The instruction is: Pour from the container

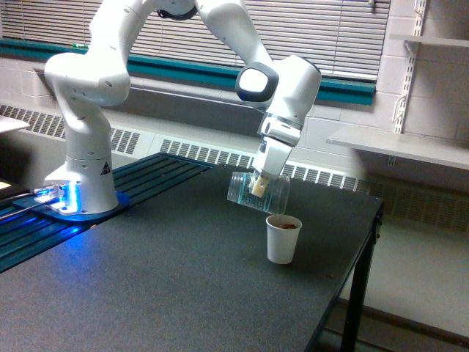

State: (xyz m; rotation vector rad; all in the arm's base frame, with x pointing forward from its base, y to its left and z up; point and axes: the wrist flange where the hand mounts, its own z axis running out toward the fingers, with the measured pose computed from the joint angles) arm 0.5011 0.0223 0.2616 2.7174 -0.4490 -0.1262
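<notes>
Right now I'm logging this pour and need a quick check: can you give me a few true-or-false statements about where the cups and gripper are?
1. The gripper holds the clear container tipped on its side. True.
2. The white paper cup lies toppled on the table. False: it stands upright.
3. The paper cup has brown contents showing at its rim. True.
4. The container hangs over the blue-lit robot base. False: it hangs just above the paper cup, well toward the exterior view's right of the base.
5. The container rests on the table. False: it is held in the air.
</notes>
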